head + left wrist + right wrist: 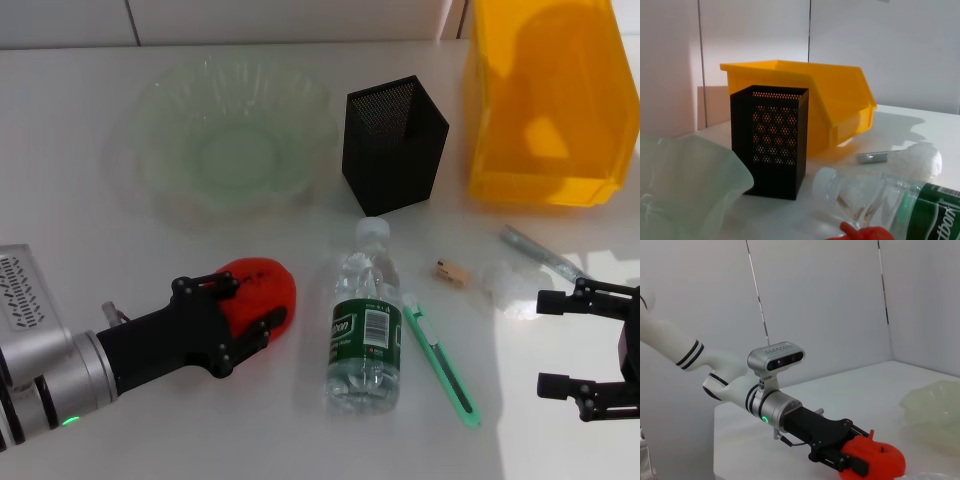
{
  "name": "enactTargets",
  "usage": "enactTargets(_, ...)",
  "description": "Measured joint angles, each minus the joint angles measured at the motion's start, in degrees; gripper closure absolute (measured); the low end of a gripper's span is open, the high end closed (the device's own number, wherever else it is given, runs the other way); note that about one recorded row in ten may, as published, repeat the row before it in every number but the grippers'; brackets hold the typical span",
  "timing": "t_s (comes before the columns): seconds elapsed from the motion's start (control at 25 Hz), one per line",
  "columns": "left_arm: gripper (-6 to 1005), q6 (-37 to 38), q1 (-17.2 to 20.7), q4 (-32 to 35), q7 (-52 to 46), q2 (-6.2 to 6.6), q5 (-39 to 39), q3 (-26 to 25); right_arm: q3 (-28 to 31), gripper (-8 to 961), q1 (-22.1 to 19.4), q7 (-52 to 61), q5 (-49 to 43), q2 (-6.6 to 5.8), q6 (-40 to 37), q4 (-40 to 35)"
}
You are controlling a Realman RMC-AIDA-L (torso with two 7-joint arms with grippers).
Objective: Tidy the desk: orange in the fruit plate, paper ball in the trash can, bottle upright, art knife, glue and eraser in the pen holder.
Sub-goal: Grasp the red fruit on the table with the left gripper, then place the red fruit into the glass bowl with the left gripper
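A red-orange orange (265, 285) rests on the table in front of the green glass fruit plate (230, 140); my left gripper (256, 300) is closing on it, one finger on each side. The right wrist view also shows that gripper (852, 460) closing on the orange (882, 460). The bottle (365, 325) lies on its side, with the green art knife (440, 360) to its right. The eraser (452, 272), white paper ball (505, 285) and grey glue stick (540, 255) lie nearer my right gripper (545, 342), which hovers open at the right edge.
The black mesh pen holder (395, 145) stands behind the bottle. The yellow trash can (545, 100) is at the back right. In the left wrist view the pen holder (770, 140) stands before the trash can (830, 100), with the fruit plate's rim (685, 185) close by.
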Motion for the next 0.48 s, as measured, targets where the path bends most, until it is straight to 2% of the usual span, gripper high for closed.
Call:
enactTargets(0.16, 495, 0.1, 1.4, 2.0, 0.0, -0.02, -0.1, 0.0, 0.0, 127, 0.0, -0.1, 0.0, 0.02, 0.1, 0.2)
enactTargets(0.28, 559, 0.7, 3.9, 5.7, -0.2, -0.06, -0.3, -1.0, 0.0, 127, 0.0, -0.2, -0.1, 0.02, 0.1, 0.2)
enactTargets(0.48, 701, 2.1, 4.3, 6.4, -0.6, 0.12, -0.4, -1.7, 0.0, 127, 0.1, -0.3, -0.1, 0.09, 0.1, 0.3)
